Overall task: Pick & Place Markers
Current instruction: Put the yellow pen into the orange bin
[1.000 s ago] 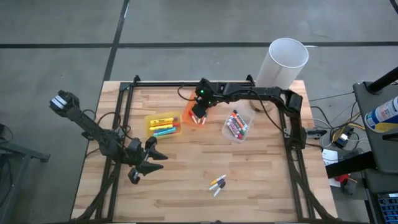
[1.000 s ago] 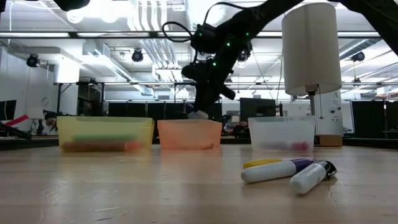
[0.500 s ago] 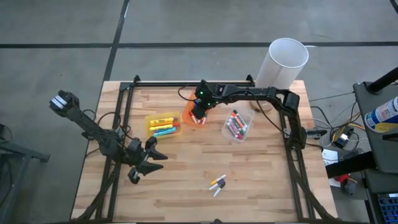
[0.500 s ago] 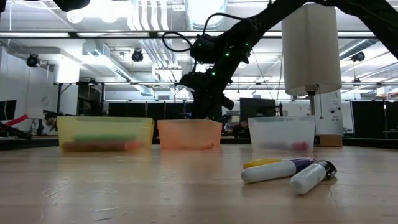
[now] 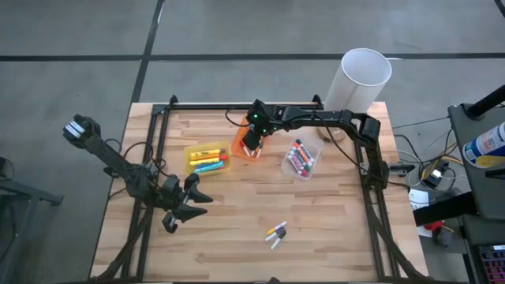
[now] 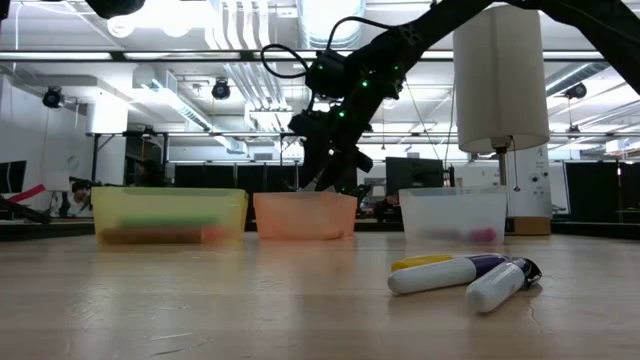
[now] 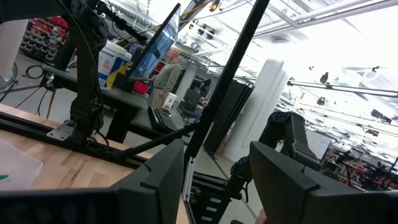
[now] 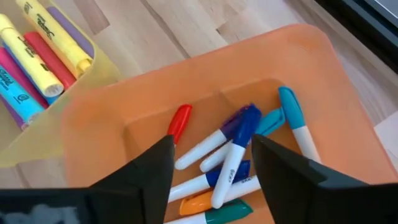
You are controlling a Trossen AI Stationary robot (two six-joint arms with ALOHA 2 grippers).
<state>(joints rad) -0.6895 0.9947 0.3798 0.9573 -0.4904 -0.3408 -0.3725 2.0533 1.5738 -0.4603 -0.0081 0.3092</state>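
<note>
Right gripper is hovering over the orange bin, fingers apart and gripping nothing. Between them, a blue-capped white marker is lying loose on the heap of markers in that bin. More markers are sitting in the yellow bin and the clear bin, and three are lying loose on the table near its front edge. Left gripper is waiting at the table's left side, fingers partly open, empty.
</note>
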